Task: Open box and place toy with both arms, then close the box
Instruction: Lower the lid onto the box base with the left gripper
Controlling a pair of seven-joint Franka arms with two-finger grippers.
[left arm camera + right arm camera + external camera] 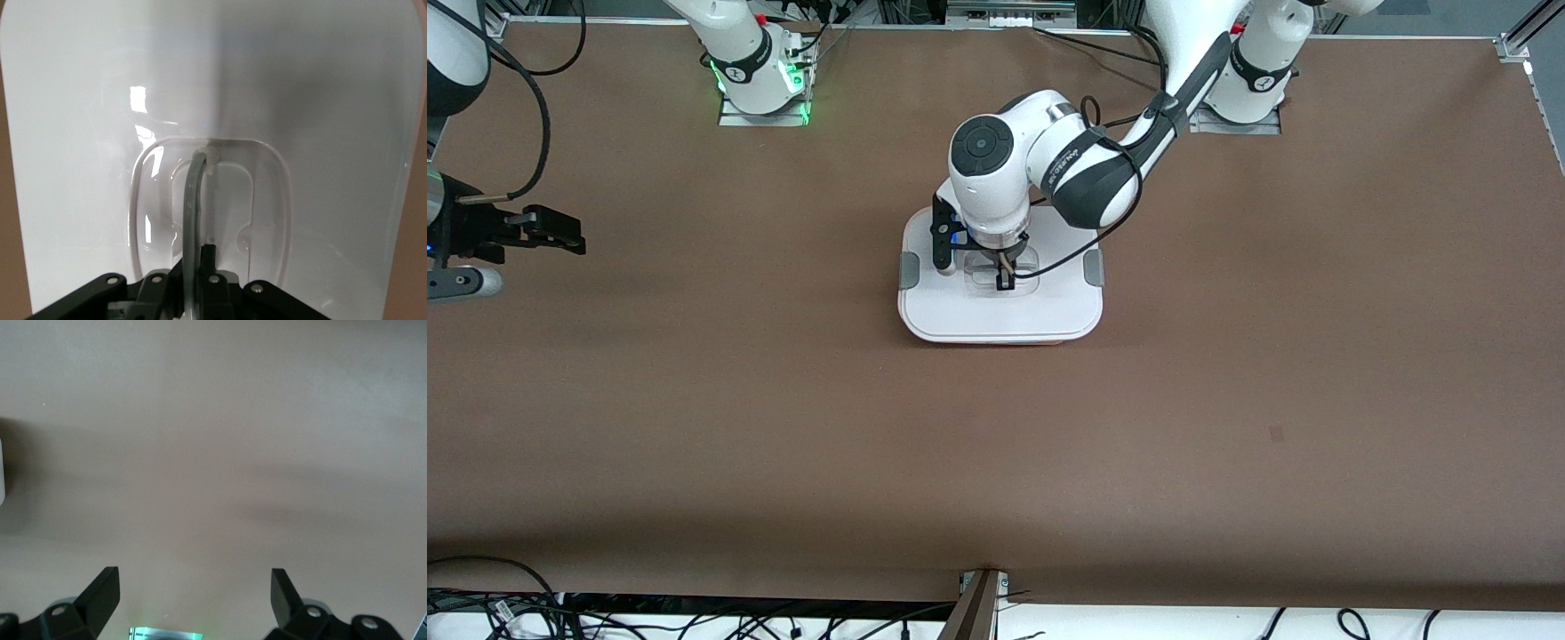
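The box (pixel 1000 311) stands mid-table with its white lid on; only a thin pink strip of the tub shows under the lid's near edge. The lid fills the left wrist view (pixel 300 100). My left gripper (pixel 1003 274) is down on the middle of the lid, shut on the clear handle (pixel 193 193), which runs up between its fingers (pixel 209 257). Grey clips (pixel 908 269) sit at both ends of the lid. My right gripper (pixel 560 233) waits open and empty over bare table at the right arm's end; it also shows in the right wrist view (pixel 193 577). The toy is out of view.
The brown table (pixel 1227 400) stretches wide around the box. The arm bases (pixel 760 76) stand along the table edge farthest from the front camera. Cables (pixel 694 622) hang off the near edge.
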